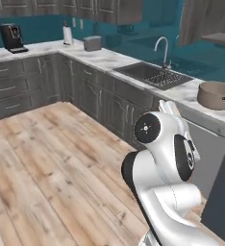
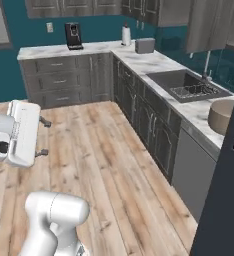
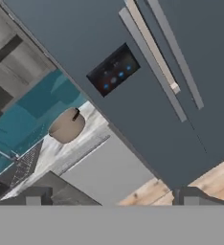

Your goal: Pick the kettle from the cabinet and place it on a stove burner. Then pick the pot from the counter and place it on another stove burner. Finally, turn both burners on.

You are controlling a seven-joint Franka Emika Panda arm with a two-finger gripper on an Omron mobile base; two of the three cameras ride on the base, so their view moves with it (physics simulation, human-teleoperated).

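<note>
Marble counter (image 1: 109,60) with one tan pot (image 1: 215,94); gripper (image 3: 112,197) spread wide and holding nothing.

One pot stands upright on the counter's near end, right of the single dark sink (image 1: 150,73) with its wire rack and one curved faucet (image 1: 161,48). In the hand view the same pot sits beside one dark blue-grey refrigerator (image 3: 147,105) carrying one small lit panel and two long bar handles. Two dark fingertips (image 3: 33,197) stand far apart, nothing between them. On the far counter: one black coffee machine (image 1: 12,37), one paper-towel roll (image 1: 68,35), one grey toaster (image 1: 92,43).
</note>
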